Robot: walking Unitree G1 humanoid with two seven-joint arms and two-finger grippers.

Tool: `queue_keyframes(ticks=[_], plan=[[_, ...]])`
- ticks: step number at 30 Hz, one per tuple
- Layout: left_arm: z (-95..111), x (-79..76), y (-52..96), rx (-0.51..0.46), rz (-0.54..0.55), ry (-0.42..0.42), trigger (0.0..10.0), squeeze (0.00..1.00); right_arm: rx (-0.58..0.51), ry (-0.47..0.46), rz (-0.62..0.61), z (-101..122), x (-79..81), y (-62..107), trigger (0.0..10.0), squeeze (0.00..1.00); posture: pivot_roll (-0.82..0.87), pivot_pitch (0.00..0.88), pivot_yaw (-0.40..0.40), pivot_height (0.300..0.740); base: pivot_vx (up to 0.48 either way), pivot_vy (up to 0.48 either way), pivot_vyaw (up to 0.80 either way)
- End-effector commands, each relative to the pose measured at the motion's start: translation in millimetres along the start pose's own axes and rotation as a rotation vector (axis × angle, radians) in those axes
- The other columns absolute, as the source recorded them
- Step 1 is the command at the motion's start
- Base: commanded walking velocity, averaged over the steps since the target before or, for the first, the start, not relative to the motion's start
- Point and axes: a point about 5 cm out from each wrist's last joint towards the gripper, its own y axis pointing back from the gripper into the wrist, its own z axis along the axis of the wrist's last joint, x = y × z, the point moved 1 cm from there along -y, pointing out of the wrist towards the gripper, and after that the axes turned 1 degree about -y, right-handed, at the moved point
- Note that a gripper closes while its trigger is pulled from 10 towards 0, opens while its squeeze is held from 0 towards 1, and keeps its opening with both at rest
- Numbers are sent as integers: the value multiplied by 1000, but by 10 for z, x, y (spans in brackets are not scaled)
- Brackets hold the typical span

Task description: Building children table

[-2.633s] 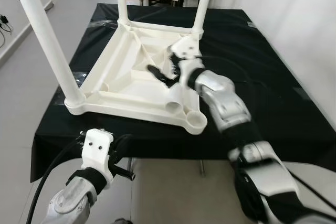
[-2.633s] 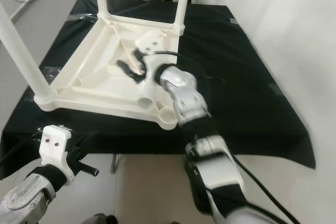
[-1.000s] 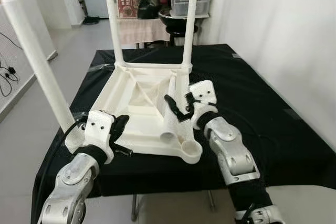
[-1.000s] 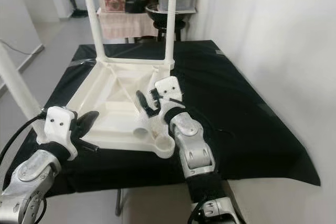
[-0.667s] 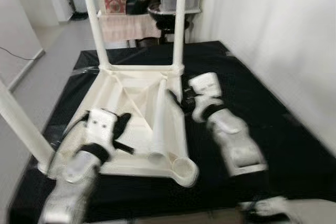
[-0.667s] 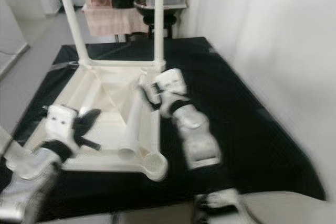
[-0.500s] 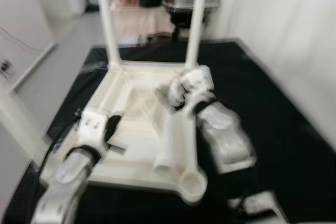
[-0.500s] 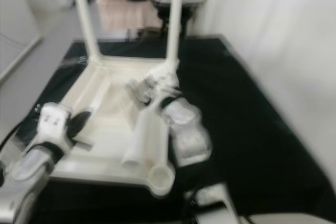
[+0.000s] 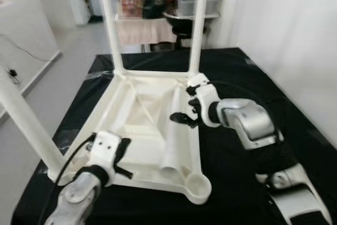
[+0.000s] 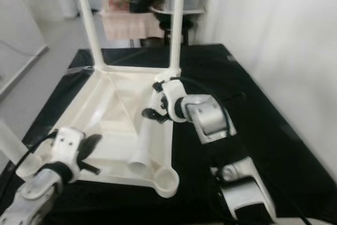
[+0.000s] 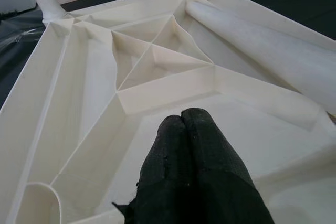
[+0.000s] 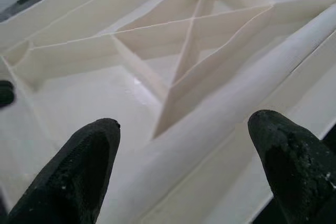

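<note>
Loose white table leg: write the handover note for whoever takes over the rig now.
Right gripper: open, fingers above the loose white plastic tube leg, not clamped.
Left gripper: shut, empty, over the near edge of the upturned white plastic tabletop.
Done: three legs stand in corner sockets.
Left: near right corner socket is empty; grasp the loose leg, stand it up, press it in.
</note>
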Motion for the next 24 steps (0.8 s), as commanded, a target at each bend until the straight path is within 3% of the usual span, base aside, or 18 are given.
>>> queue_keyframes(ticks=[1, 5, 7, 9, 14, 24], plan=[[-16, 17, 5, 13, 19, -22, 10000, 0, 31, -83, -2, 42, 69, -43, 10000, 0, -43, 0, -19, 740, 0, 480, 0], [-5, 16, 3, 7, 22, -33, 10000, 0, 54, -111, -27, 17, 68, -79, 10000, 0, -42, 0, -21, 740, 0, 342, 0], [4, 1, 8, 6, 13, -42, 10000, 0, 90, -173, -115, -68, -24, -119, 10000, 0, -45, 0, -25, 740, 0, 0, 0], [4, 1, 8, 6, 13, -42, 10000, 0, 90, -173, -115, -68, -24, -119, 10000, 0, -45, 0, -25, 740, 0, 0, 0], [10, -43, 5, 3, -23, -40, 10000, 0, 148, -277, -254, -202, -197, -104, 10000, 0, -57, 0, -34, 740, 0, 0, 0], [38, -130, 12, -16, -79, -54, 10000, 0, 119, -286, -455, -147, -414, -96, 10000, 0, -55, 0, -46, 740, 0, 0, 0]])
